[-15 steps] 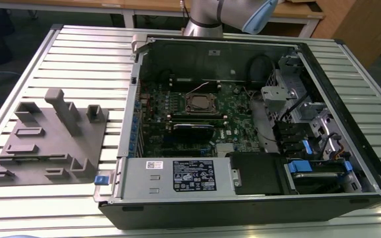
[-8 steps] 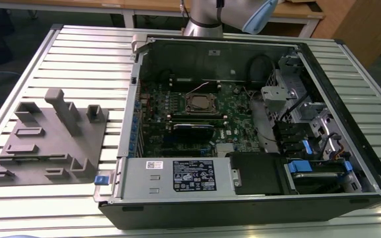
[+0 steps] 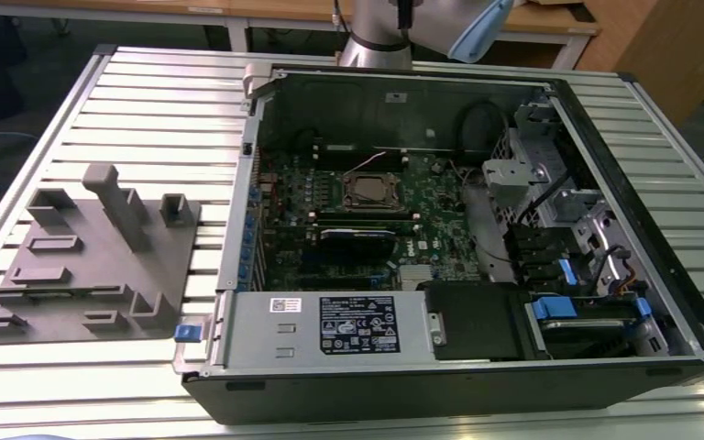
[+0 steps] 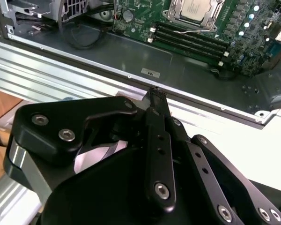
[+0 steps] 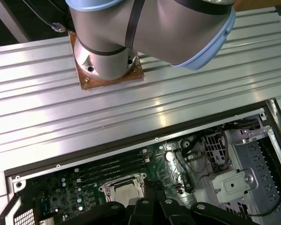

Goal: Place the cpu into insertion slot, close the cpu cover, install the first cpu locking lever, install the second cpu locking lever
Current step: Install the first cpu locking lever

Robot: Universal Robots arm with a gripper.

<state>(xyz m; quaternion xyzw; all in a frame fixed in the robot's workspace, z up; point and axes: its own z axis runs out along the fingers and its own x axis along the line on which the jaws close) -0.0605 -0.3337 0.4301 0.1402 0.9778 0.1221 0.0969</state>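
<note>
Hand clenched on nothing, cpu seated ahead of it.
Exterior view: cpu lay in the insertion slot. Second wrist view: hand hung at the case edge, cpu well beyond it. First wrist view: cpu showed past the hand.

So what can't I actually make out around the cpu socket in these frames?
1. Exterior view: the insertion slot is too small to judge how the chip sits or whether the cover is locked down.
2. Second wrist view: the cpu and the cpu cover are cut off by the picture's edge, so their far side is unseen.
3. First wrist view: the gripper hides part of the slot.
</note>
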